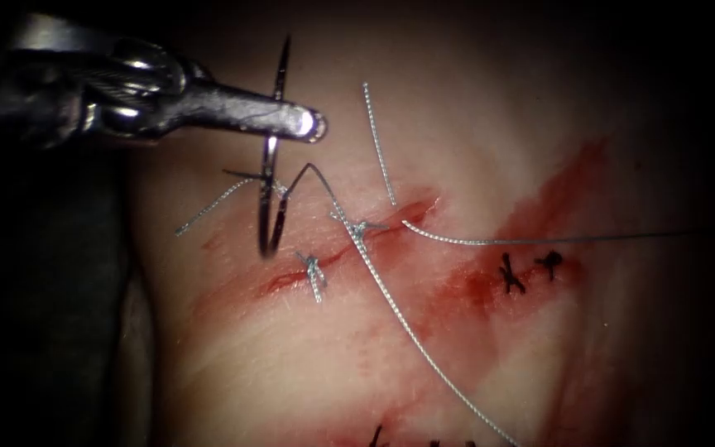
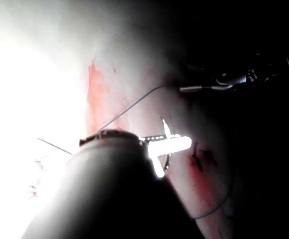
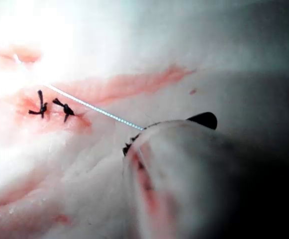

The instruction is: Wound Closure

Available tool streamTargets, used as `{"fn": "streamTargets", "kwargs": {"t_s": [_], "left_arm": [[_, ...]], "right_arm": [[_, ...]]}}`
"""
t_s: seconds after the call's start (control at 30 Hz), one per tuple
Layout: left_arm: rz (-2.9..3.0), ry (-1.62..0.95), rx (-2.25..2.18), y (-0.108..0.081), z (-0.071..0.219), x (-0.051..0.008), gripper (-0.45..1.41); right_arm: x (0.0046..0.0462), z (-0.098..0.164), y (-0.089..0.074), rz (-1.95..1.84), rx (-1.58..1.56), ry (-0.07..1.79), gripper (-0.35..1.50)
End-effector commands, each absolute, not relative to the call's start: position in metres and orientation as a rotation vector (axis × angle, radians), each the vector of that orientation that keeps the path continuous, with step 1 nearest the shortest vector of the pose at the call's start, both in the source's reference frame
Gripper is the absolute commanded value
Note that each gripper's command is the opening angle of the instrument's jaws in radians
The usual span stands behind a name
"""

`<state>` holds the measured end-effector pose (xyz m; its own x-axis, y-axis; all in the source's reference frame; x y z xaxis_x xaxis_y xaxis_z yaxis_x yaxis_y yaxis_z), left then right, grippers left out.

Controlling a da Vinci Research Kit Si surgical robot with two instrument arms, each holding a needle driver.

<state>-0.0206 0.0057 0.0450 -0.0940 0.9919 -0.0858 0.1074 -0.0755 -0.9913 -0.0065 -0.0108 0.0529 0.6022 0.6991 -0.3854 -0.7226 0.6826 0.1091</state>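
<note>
A curved needle (image 1: pixel 270 178) stands nearly upright above the tissue (image 1: pixel 291 348), clamped near the middle of its curve in the clenched fingers of the left tool (image 1: pixel 304 122). The needle's pointed upper end rises above the fingers, and its lower bend hangs just left of the cut (image 1: pixel 349 244); whether that bend touches the surface cannot be told. The left tool's wrist and shaft reach in from the tissue's upper left edge.

Thread (image 1: pixel 407 323) runs from the needle's lower part in a small arch to the cut, crosses it at a knot (image 1: pixel 356 227), and trails down toward the tissue's lower edge. A second knot (image 1: pixel 314 273) sits lower left along the cut. A loose thread end (image 1: pixel 378 141) rises from the cut's upper right end, and another strand (image 1: pixel 539 241) stretches from there toward the right edge. A short cut end (image 1: pixel 208 209) lies left of the needle.

Right of the cut, red fluid (image 1: pixel 473 285) streaks the tissue around two dark stitches (image 1: pixel 530 271).

In the right wrist view, thread (image 3: pixel 97 109) leads to the right tool (image 3: pixel 134 142); the state of its fingers cannot be told.
</note>
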Motion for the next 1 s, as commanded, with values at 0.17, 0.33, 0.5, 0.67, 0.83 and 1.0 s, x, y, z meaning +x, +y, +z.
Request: {"fn": "streamTargets", "kwargs": {"t_s": [0.17, 0.33, 0.5, 0.67, 0.83, 1.0], "left_arm": [[1.772, -1.038, -1.452, 0.004, 0.049, -0.0235, -0.45], [2.308, -0.576, -1.751, 0.001, 0.052, -0.0252, -0.45], [2.545, -0.539, -1.81, -0.002, 0.054, -0.027, -0.45], [2.605, -0.6, -1.95, -0.004, 0.055, -0.0272, -0.45], [2.568, -0.622, -2.013, -0.004, 0.056, -0.0277, -0.45], [2.543, -0.629, -2.099, -0.005, 0.055, -0.0284, -0.45]], "right_arm": [[0.0, 0.047, -0.007, 0.986, -0.003, 0.615, 0.91], [0.0064, 0.048, -0.01, 1.147, 0.365, 0.858, 0.64], [0.012, 0.049, -0.012, 1.219, 0.627, 0.998, 0.54], [0.0159, 0.051, -0.013, 1.352, 0.683, 1.237, 0.57], [0.0174, 0.051, -0.015, 1.299, 0.774, 1.23, 0.46], [0.0212, 0.051, -0.017, 1.219, 0.848, 1.236, 0.83]]}}
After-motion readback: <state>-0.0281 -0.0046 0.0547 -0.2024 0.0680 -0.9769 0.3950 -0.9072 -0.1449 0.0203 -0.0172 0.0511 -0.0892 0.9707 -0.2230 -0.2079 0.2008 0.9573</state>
